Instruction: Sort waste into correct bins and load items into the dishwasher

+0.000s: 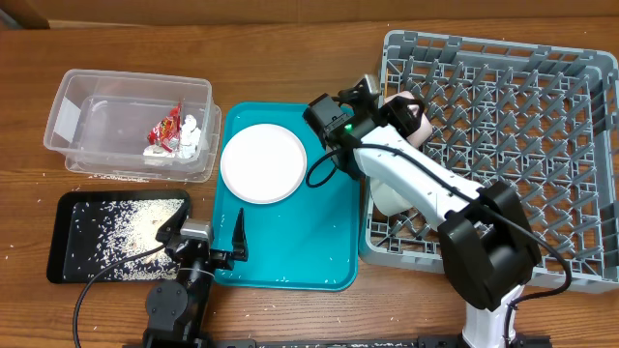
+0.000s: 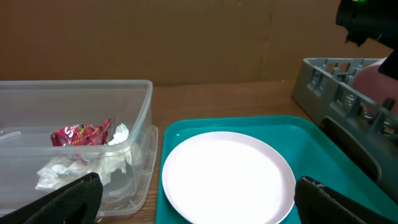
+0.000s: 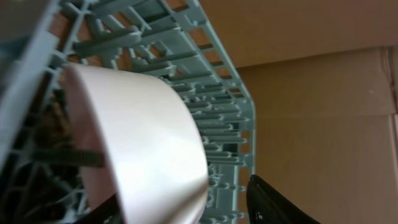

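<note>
Plate (image 1: 263, 162) lies on teal tray (image 1: 290, 246) between clear bin (image 1: 66, 118) and grey rack (image 1: 527, 106).

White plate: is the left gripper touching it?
Apart. The overhead view shows a strip of bare teal tray between the open left gripper and the white plate.

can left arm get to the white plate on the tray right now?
Probably yes. The plate lies bare on the teal tray, straight ahead of the open left gripper, with nothing between them. The right gripper is off at the rack.
</note>
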